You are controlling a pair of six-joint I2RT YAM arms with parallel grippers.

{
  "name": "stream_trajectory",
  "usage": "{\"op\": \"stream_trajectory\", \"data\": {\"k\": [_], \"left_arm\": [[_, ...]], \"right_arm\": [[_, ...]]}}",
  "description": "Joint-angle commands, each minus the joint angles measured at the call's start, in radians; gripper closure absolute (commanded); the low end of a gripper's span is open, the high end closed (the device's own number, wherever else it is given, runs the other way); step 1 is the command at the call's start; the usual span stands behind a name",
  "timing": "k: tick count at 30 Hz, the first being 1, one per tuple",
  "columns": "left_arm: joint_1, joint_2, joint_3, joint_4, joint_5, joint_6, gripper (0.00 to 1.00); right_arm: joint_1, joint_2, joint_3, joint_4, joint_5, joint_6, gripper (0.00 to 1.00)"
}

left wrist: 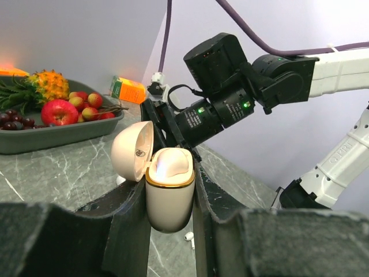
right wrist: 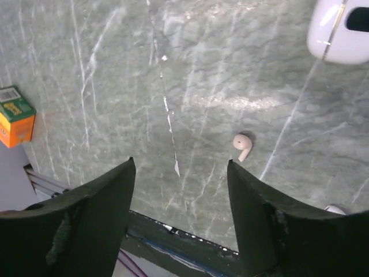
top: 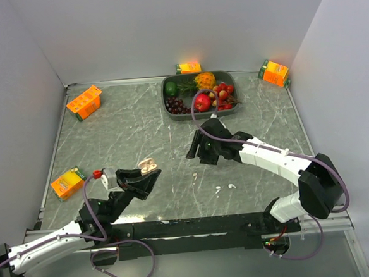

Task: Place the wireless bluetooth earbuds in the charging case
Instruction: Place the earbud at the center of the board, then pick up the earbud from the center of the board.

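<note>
- We look down on a grey-green marbled tabletop point(top: 127, 136) boxed in by plain pale walls. A dark green tray point(top: 166, 96) of fruit sits at top centre of the overhead view, and orange juice cartons point(top: 84, 102) stand near the edges.
- The left gripper point(top: 143, 178), lower left of centre, is clenched on the small cream-beige rounded plastic charging case point(top: 148, 165). It holds the case upright off the table with the hinged lid swung back. We judge this offers the open top to the other arm.
- The right gripper point(top: 196, 149), right of centre, has its jaws apart and empty, which we read as ready for a pick.
- The tiny glossy white plastic earbuds point(top: 218, 189) lie loose on the stone at lower centre, well apart from the case.
- The left wrist view shows the grip most closely: the case point(left wrist: 169, 196) is pinched at its flanks between two dark fingers, with a gold rim and the lid to the left. We cannot tell whether an earbud already sits inside.
- Only the right wrist view shows one earbud point(right wrist: 242, 145) closely. It rests on the table beyond the right-hand finger, not between the jaws.
</note>
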Motion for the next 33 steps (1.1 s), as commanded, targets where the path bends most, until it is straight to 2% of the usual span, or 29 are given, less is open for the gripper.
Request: {"op": "stream_trajectory", "data": {"k": [1,2,3,7,12,14,18,33], "left_arm": [[-0.004,-0.040,-0.015,-0.010,0.011,-0.008,0.99],[-0.004,-0.043,-0.021,-0.005,0.006,-0.010,0.99],[-0.004,-0.046,-0.024,-0.002,0.006,-0.012,0.99],[-0.006,-0.048,-0.023,-0.004,0.011,-0.012,0.99],[-0.004,-0.051,-0.024,0.007,0.008,-0.010,0.99],[-0.004,-0.051,-0.027,0.009,0.011,-0.010,0.99],[-0.006,-0.051,-0.027,0.004,0.014,-0.018,0.99],[-0.006,-0.034,-0.036,0.012,0.020,-0.035,0.99]], "right_arm": [[0.006,0.042,0.152,-0.131,-0.010,0.043,0.37],[0.003,0.067,0.178,-0.216,-0.016,0.047,0.42],[0.000,0.099,0.192,-0.232,-0.036,0.051,0.49],[-0.011,0.129,0.145,-0.187,-0.122,0.100,0.53],[-0.012,0.214,0.146,-0.226,-0.145,0.100,0.58],[-0.014,0.222,0.140,-0.228,-0.135,0.089,0.57],[-0.026,0.258,0.137,-0.234,-0.142,0.051,0.46],[-0.083,0.356,0.097,-0.216,-0.178,-0.048,0.52]]}}
